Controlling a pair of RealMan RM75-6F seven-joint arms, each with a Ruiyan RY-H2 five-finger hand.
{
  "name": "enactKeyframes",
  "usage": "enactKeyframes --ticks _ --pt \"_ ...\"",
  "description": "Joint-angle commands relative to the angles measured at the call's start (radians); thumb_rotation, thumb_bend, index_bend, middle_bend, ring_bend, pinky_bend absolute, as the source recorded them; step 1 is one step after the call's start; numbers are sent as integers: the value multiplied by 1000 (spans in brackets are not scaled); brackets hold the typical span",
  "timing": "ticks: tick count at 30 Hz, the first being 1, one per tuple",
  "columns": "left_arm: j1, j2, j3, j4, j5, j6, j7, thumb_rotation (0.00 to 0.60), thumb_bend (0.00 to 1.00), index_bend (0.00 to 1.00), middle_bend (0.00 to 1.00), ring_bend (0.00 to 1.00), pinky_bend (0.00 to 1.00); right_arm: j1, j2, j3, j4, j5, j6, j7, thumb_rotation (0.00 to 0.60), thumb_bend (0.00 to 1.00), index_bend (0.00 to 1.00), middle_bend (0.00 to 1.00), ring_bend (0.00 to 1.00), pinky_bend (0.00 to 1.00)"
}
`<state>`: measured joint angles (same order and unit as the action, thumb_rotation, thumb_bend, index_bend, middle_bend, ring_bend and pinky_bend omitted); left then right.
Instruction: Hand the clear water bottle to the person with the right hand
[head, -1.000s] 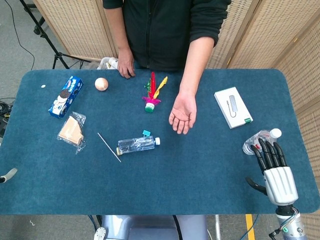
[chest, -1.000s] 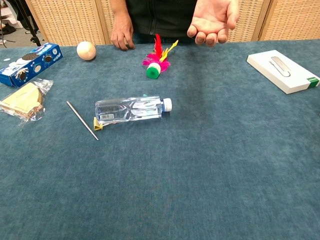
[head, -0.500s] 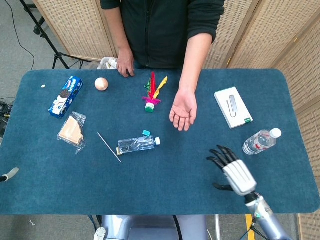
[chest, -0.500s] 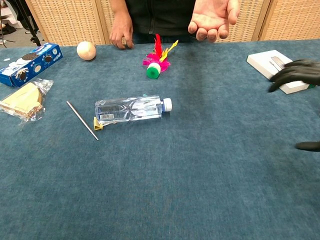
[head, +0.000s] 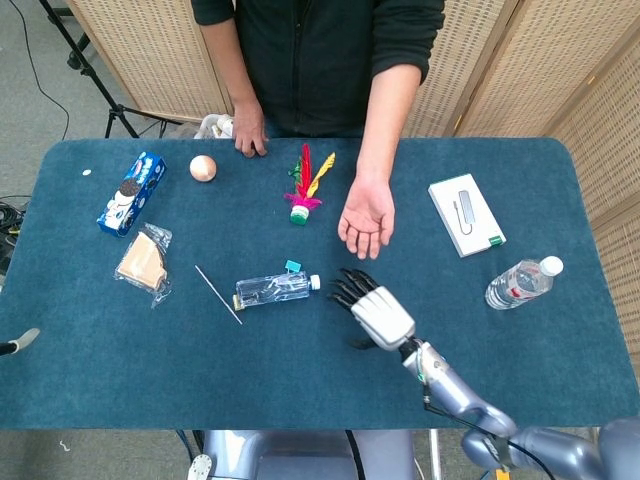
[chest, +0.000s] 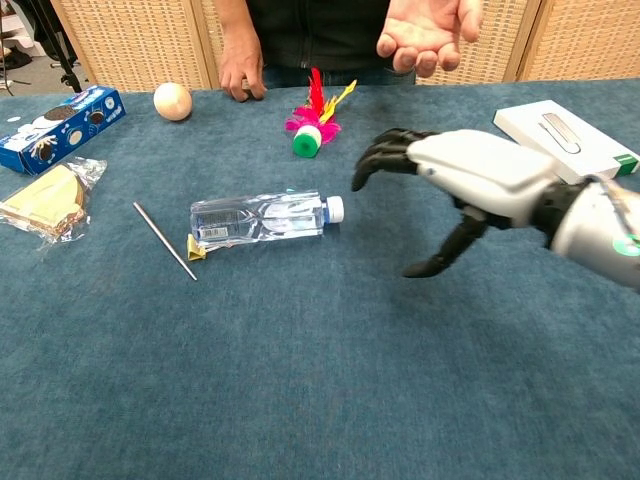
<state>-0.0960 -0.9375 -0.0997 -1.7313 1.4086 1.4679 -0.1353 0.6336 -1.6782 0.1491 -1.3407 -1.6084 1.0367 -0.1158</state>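
Two clear bottles are on the blue surface (head: 120, 350). We see our right hand (head: 370, 305) hovering with fingers spread and gently curled, holding nothing, its fingertips (chest: 368, 172) just beside the white cap of the clear water bottle (head: 277, 290), which lies on its side to the hand's left. The second bottle (head: 522, 283) stands well off to the hand's right, near the white box (head: 466, 214). Beyond the hand, the person's open palm (head: 367, 222) waits, facing up. A feathered shuttlecock (head: 304, 190) sits farther out, left of that palm. We see only the tip of our left hand, at the left edge of the head view.
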Motion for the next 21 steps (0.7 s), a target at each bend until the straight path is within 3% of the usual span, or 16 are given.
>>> enactKeyframes --ticks 1,6,13,17,21 --pt "-8 -2 -5 5 -13 -14 -1 600 0 0 0 0 0 81 -97 78 89 91 -91 -57 600 106 245 170 33 118" --pt "-20 -2 -13 13 -36 -41 -8 600 0 0 0 0 0 161 -171 143 170 188 -165 -97 600 109 245 169 33 118" --pt "-28 -1 -19 22 -57 -62 -16 600 0 0 0 0 0 229 -249 164 288 262 -231 -90 600 182 245 174 44 122" --pt "-33 -3 -22 29 -69 -75 -18 600 0 0 0 0 0 260 -287 163 342 263 -234 -64 600 265 273 256 161 194" --pt "-38 -4 -26 32 -81 -86 -20 600 0 0 0 0 0 289 -329 157 411 250 -222 -37 600 403 411 420 318 301"
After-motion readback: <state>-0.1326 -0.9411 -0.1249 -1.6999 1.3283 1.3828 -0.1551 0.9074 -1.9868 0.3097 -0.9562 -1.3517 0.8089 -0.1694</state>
